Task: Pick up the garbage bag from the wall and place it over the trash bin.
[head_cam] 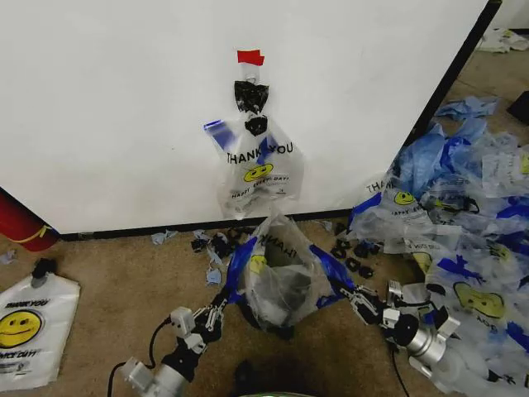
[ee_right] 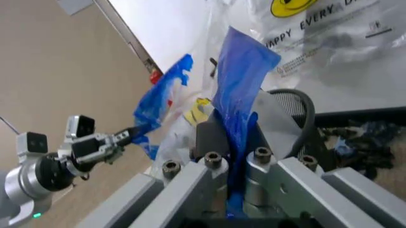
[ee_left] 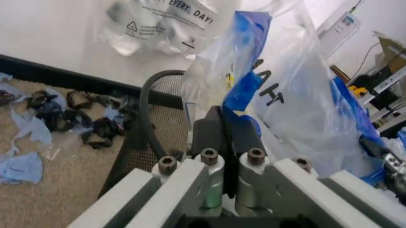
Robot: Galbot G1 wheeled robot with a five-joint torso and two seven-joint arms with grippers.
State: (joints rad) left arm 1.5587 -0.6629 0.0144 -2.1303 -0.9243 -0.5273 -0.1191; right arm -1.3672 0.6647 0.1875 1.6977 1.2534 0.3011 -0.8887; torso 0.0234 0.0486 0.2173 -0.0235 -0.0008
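The garbage bag (head_cam: 277,265), see-through with blue handle strips and a yellow smiley, is stretched over the trash bin (head_cam: 283,329), whose dark mesh shows through the plastic. At the bag's left side, my left gripper (head_cam: 221,311) is shut on one blue handle strip (ee_left: 244,90), beside the bin's black rim (ee_left: 147,118). On the other side my right gripper (head_cam: 357,299) is shut on the second blue strip (ee_right: 238,80), with the bin's mesh wall (ee_right: 298,102) just beyond. The right wrist view also catches the left gripper (ee_right: 123,138) pinching its strip farther off.
Another "THANK YOU" bag (head_cam: 258,165) hangs on the white wall under red tape (head_cam: 250,57). Black scraps (head_cam: 219,244) litter the floor by the wall. A flat white smiley bag (head_cam: 29,327) and a red cylinder (head_cam: 21,223) are at left, heaped bags (head_cam: 463,215) at right.
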